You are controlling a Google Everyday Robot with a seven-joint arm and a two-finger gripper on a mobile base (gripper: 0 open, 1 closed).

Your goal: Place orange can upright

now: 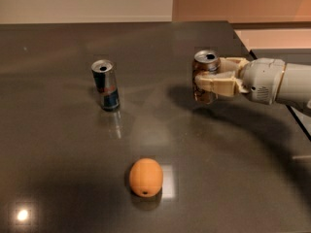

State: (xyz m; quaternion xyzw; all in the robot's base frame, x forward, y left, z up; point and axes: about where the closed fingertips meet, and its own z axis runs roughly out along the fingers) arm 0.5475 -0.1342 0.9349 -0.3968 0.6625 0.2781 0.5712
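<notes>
The orange can (204, 66) is upright at the right of the dark table (146, 130), silver top with its opening facing up, its base at or just above the tabletop. My gripper (203, 77) reaches in from the right and is shut on the orange can; one cream finger (214, 85) crosses the can's front and the other lies behind it. The white arm (272, 81) extends off the right edge.
A slim blue-and-silver can (105, 85) stands upright at the left centre. A round orange ball (146, 177) lies near the front centre. The table's right edge (291, 115) runs just under my arm.
</notes>
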